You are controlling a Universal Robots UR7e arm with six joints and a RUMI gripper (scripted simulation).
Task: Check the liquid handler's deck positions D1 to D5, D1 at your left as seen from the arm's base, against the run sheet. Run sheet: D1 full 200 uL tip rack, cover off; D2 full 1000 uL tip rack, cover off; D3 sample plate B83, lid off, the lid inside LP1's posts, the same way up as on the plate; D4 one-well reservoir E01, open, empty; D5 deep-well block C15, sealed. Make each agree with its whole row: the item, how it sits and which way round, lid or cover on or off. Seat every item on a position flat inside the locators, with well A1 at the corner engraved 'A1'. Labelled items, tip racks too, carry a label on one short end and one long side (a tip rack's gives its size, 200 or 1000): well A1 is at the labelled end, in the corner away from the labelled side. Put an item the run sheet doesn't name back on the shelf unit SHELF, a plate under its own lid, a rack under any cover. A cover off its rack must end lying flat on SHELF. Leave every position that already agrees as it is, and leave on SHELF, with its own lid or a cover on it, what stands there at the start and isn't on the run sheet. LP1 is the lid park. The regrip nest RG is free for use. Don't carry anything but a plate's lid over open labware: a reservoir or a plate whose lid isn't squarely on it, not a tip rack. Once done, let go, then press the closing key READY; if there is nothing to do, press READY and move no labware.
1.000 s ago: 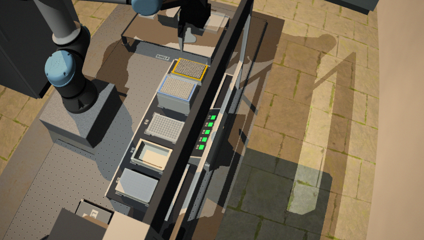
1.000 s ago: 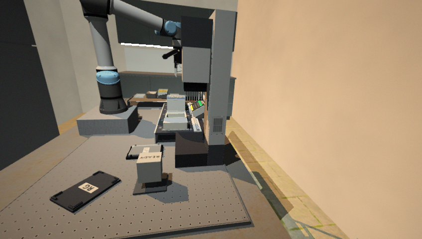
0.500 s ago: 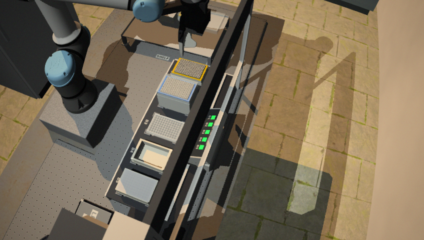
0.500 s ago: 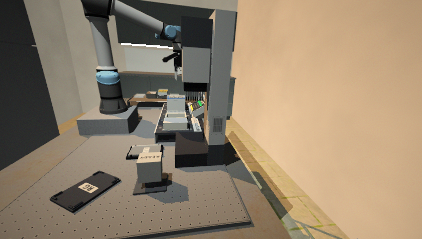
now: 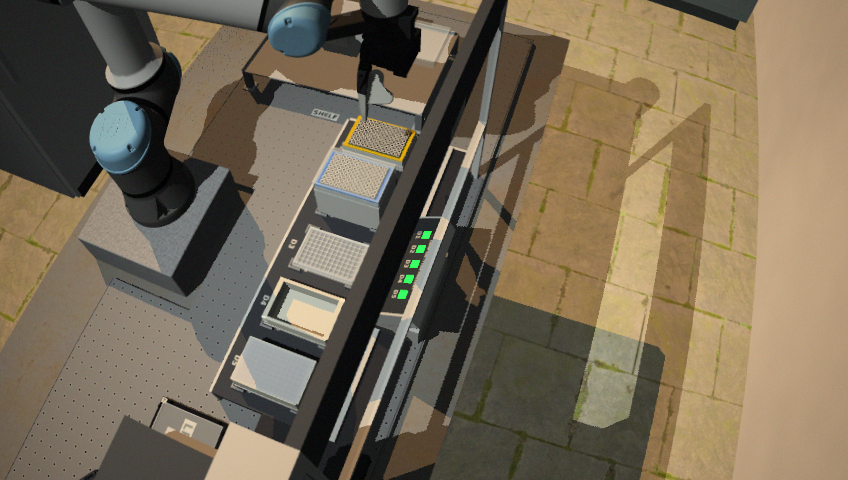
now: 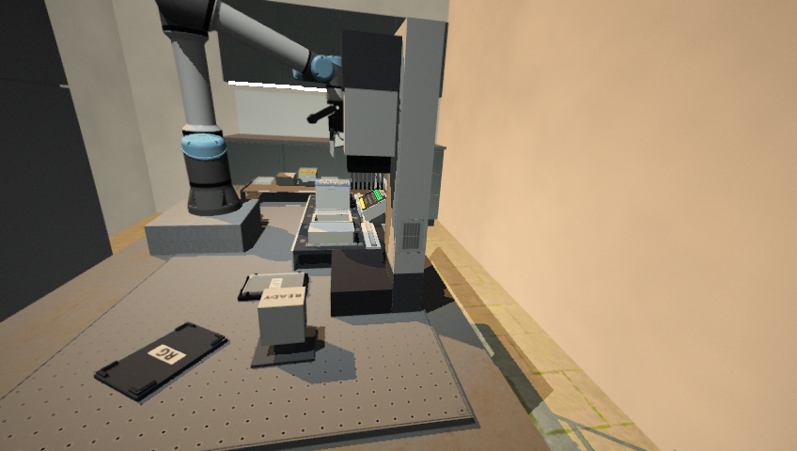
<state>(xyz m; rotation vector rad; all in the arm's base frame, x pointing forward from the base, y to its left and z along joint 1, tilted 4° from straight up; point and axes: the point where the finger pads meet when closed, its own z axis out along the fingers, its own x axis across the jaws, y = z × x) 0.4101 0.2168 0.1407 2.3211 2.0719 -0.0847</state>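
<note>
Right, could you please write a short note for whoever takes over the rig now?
Gripper open, empty, hanging above the SHELF edge.
Deck: yellow-rimmed rack and blue-rimmed rack uncovered, sample plate unlidded, reservoir open, deep-well block sealed. All five panel lights are green.
A lid seems to lie in the lid park. Labels are unreadable here.
Left: press the READY key, if the labels check out.

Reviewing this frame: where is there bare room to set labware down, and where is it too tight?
The RG nest carries nothing. Bare breadboard lies between RG and the READY key, and between the arm's pedestal and the deck. Crowded: the deck row, from the yellow tip rack to the sealed block, sits tight under the gantry bar. The open gripper hangs by SHELF.
</note>
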